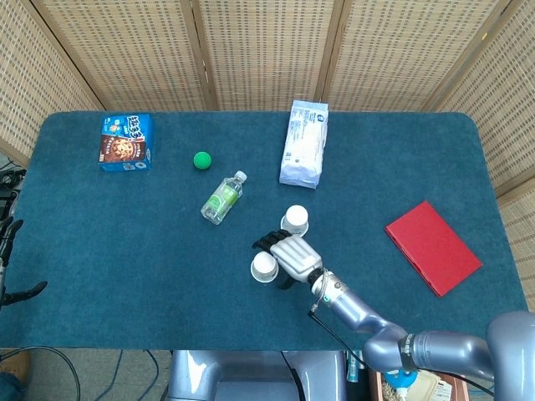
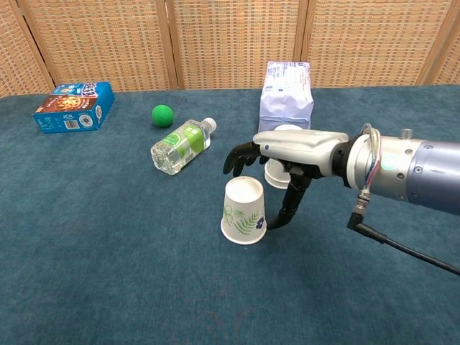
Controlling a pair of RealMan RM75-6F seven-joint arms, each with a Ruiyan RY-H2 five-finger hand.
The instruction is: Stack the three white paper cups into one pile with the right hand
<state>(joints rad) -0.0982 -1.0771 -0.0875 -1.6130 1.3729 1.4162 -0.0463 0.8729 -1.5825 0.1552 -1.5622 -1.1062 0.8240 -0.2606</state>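
A white paper cup with a leaf print [image 2: 244, 210] stands upside down near the table's front middle, also seen as the single cup [image 1: 265, 266] from above. Behind it stands a second upturned cup [image 1: 295, 219] that looks like two nested; in the chest view this stack [image 2: 274, 173] is mostly hidden by the hand. My right hand [image 2: 287, 152] hovers just over the single cup's right side, fingers reaching behind it and thumb [image 2: 285, 210] hanging beside its wall, holding nothing. My left hand [image 1: 10, 251] shows only at the far left edge, fingers apart.
A blue cookie box [image 2: 73, 106] lies at the back left, with a green ball [image 2: 162, 115] and a lying water bottle [image 2: 182, 145] nearer the middle. A white wipes pack [image 2: 287, 92] lies behind the cups. A red book [image 1: 432, 246] is at the right.
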